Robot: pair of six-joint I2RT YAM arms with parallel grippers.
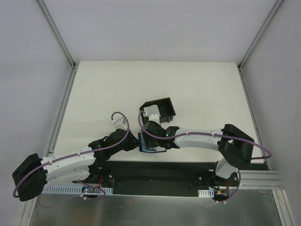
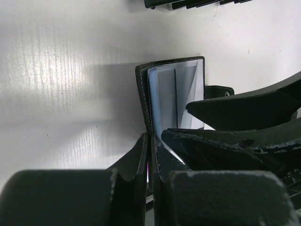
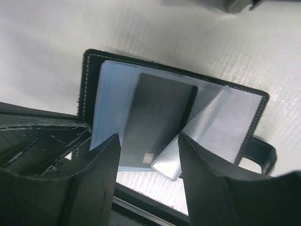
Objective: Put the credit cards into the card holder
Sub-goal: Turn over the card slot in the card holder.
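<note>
Though the white worktop (image 1: 197, 94) spreads wide, everything sits toward its front edge: the black box (image 1: 167, 112) with pale cards (image 1: 151, 111) inside, and just in front of it the open black wallet (image 3: 108, 103), spread left to right. Here the left hand (image 2: 150, 153) is clamped on the wallet's cover edge. Meanwhile the right hand (image 3: 148, 165) has its fingers apart, astride a grey card (image 3: 160, 113) in a sleeve, its long axis pointing toward that hand.

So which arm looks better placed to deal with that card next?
Right, probably: the right gripper is open over the card; the left gripper is shut on the card holder, steadying it.
</note>
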